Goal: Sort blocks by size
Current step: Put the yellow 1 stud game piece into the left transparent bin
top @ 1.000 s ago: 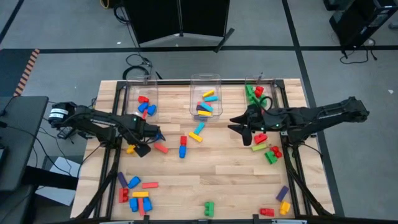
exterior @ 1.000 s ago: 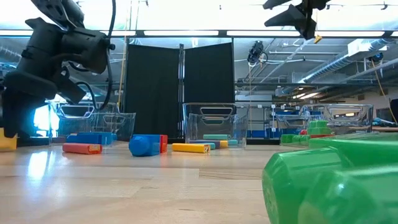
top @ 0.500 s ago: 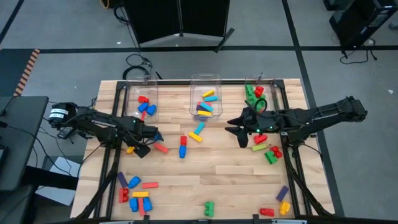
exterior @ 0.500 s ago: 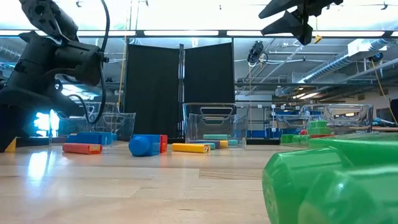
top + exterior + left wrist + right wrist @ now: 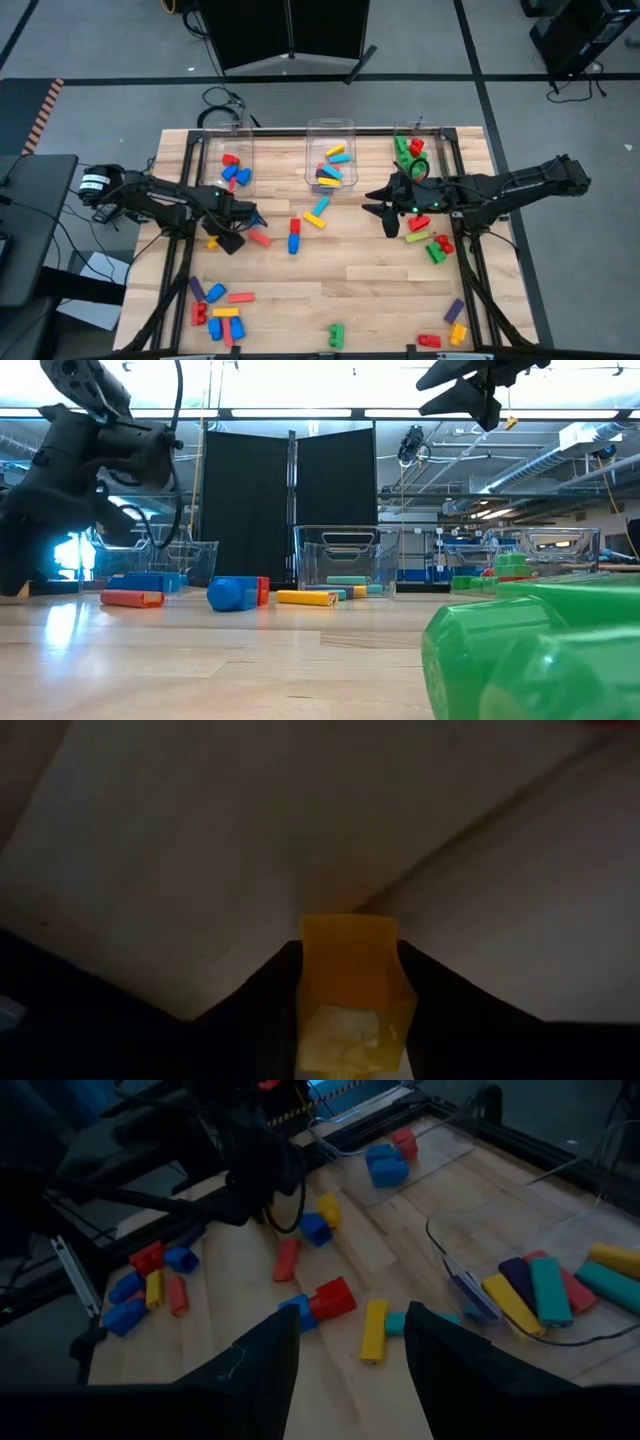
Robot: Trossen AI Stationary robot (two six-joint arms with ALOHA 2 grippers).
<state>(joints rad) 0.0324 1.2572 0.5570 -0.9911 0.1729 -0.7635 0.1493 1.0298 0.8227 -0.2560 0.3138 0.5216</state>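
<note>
Left gripper (image 5: 348,982): its two dark fingers are pressed on a yellow block (image 5: 350,990), one at each side, low on the table (image 5: 350,290); it stands in front of the left bin (image 5: 228,150).
Right gripper (image 5: 385,212): spread, with nothing between the fingers, held high above the table, to the right of the middle bin (image 5: 331,152).
Table: light wood boards in a dark frame; the three clear bins stand in a row along its far edge.
Middle bin: the landmark for the places below; it holds long blocks in yellow, cyan, purple and red.
Left bin: to the left of the middle bin; red and blue blocks lie inside it.
Right bin (image 5: 415,150): to the right of the middle bin; green and red blocks lie inside it.
Loose blocks near the middle bin: just in front of it a cyan and yellow long pair (image 5: 318,213), a blue and red pair (image 5: 294,236), and a red long block (image 5: 259,238) nearer the left gripper.
Other loose blocks: small groups far in front of the middle bin, at the left and right near corners, and a green one (image 5: 336,335) at the near edge.
</note>
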